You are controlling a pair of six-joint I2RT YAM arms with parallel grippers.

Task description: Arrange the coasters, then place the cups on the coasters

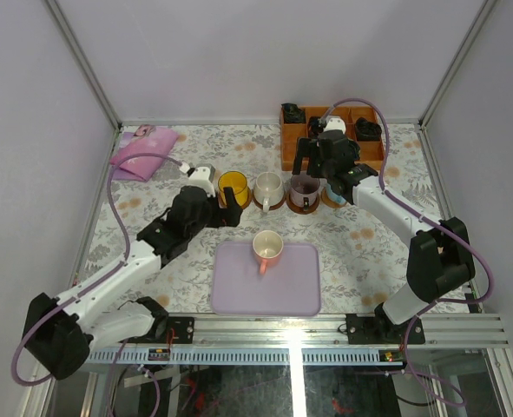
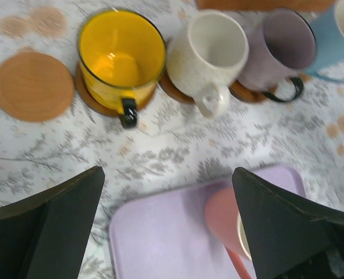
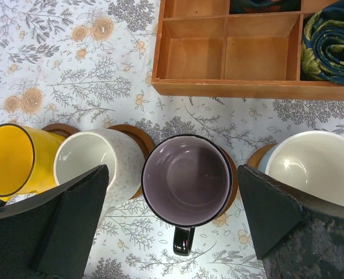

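Just beyond the far left corner of the lavender tray point(image 1: 239, 291), the left gripper point(image 2: 167, 170) is held above the table with its fingers spread wide and nothing between them. Beyond the far right corner of the tray, the right gripper point(image 3: 173, 168) is also spread wide. It is positioned over the purple-grey cup point(image 3: 186, 180), which is seen from above between its two fingers.

On the tray itself, near the far edge, the pink cup point(image 1: 267, 248) is set upright with its handle turned toward the near edge.

Beyond the far edge of the tray, four cups are lined up in a row parallel to that edge. From left to right these are the yellow cup point(image 2: 122, 55), the cream-white cup point(image 2: 209, 52), the purple-grey cup and the light blue cup point(image 3: 314, 168). Each is seated on a brown coaster, whose rim shows beneath it.

One bare coaster point(image 2: 33, 85) lies flat on the floral tablecloth point(image 1: 369, 252) just left of the yellow cup, apart from it.

Farther from the tray, behind the right end of the row, the wooden box point(image 3: 218, 87) is placed. A pink pouch point(image 1: 143, 155) lies well beyond the tray's far left corner.
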